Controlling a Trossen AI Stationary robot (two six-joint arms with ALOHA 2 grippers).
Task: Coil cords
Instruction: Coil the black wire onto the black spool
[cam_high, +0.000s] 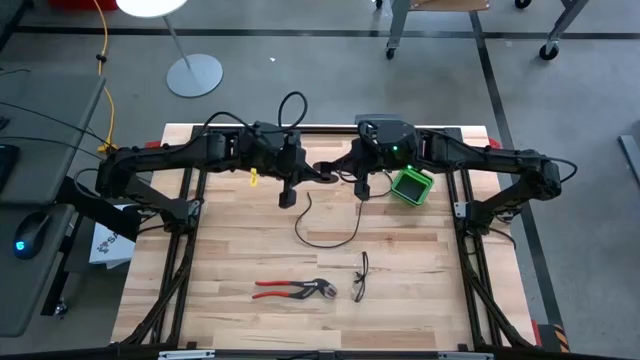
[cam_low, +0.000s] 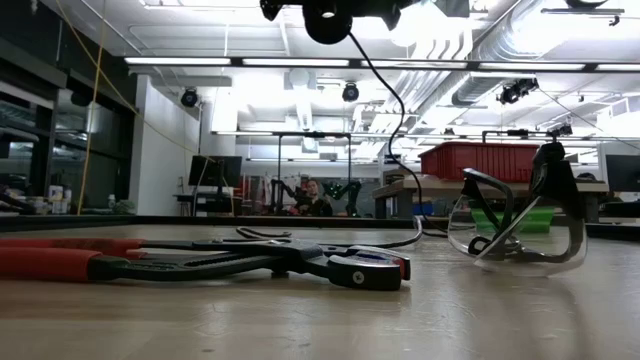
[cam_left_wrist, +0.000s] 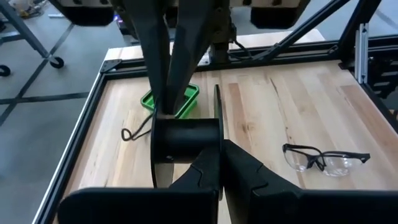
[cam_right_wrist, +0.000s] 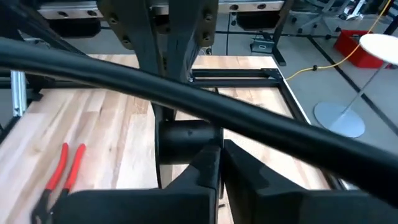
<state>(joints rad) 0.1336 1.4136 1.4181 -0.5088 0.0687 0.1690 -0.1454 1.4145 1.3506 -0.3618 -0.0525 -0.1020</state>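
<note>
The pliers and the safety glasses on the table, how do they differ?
The pliers have red handles and dark jaws; the safety glasses are clear-lensed with a thin dark frame. The pliers lie flat and long; the glasses stand taller in the low view, arms folded. Both rest untouched on the wooden table, side by side.

Grey floor (cam_high: 300, 60), white lamp base (cam_high: 194, 74), yellow floor cable (cam_high: 104, 60), ceiling strip lights (cam_low: 250, 62)

Black reel (cam_left_wrist: 186, 138) aloft, cord (cam_high: 325, 222) dangling tableward

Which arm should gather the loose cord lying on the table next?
Probably right: the cord trails below the right hand. The left hand is shut on the reel.
</note>
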